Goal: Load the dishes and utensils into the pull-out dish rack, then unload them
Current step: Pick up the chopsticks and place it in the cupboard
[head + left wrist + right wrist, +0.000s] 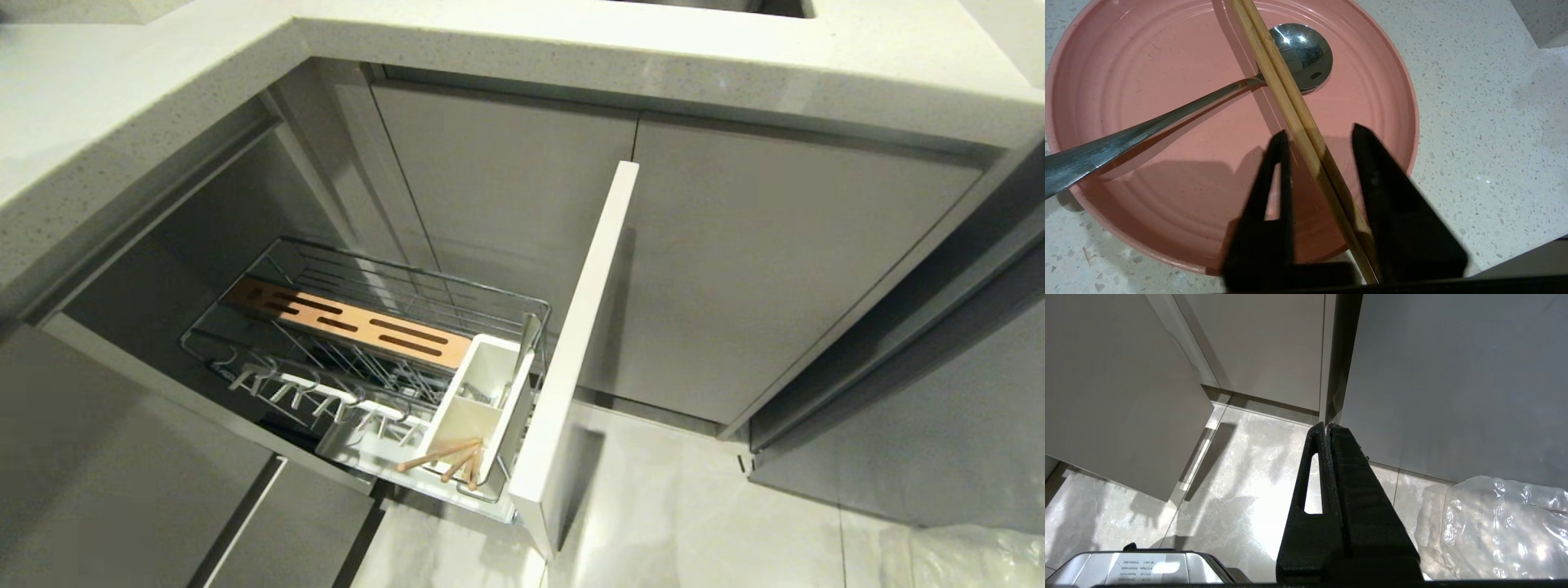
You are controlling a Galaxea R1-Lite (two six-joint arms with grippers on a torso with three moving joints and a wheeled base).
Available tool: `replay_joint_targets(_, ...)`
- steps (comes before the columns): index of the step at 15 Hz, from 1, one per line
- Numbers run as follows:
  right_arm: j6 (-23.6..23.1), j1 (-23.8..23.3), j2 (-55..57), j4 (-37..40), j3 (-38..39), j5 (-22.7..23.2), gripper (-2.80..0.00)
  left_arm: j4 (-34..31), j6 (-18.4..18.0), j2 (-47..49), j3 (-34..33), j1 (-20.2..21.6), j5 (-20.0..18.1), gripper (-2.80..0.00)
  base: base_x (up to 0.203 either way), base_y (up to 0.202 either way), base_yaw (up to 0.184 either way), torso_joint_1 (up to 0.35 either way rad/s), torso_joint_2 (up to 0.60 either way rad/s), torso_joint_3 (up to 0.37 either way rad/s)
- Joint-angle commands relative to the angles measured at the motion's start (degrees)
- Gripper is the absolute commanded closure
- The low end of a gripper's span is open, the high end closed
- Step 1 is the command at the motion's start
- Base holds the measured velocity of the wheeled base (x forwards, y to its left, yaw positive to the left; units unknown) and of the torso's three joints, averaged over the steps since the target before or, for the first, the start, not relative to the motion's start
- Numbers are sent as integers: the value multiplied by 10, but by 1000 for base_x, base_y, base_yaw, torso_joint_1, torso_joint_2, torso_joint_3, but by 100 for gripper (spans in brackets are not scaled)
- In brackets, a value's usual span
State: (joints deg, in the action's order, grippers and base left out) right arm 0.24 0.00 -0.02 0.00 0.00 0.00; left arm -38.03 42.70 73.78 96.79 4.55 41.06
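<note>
Black left gripper: poised over the bench, fingers spread to either side of the chopsticks with a gap showing on both sides, pinching nothing.
Pale wooden chopsticks: the pair lies side by side across the pink plate, crossing over the neck of the spoon.
Metal spoon: bowl resting on the plate, long handle running out over its rim.
Pink plate: flat on the speckled bench, not in the rack.
Right gripper: parked low over the floor, fingers pressed together and empty.
Pull-out dish rack: drawn out behind its front panel; no plate or bowl stands in its wire slots beside the wooden strip.
Utensil caddy: a few wooden sticks lean in its near compartment and a slim metal handle stands at its far one.
Cream bowl: not in any view.
Progress: plate, spoon and this pair are out of the rack; whether that means loading barely begun or unloading nearly done cannot be told. Either way, the caddy is not yet emptied.
</note>
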Motion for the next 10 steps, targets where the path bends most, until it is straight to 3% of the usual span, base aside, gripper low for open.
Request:
replay_joint_targets(1, 0, 0, 0, 0, 0, 0, 0, -2, 3, -1, 1, 0, 3, -280, 0, 0, 0, 0, 0, 0)
replay_joint_targets(10, 0, 0, 0, 0, 0, 0, 0, -3, 17, 12, -11, 6, 3, -280, 0, 0, 0, 0, 0, 0)
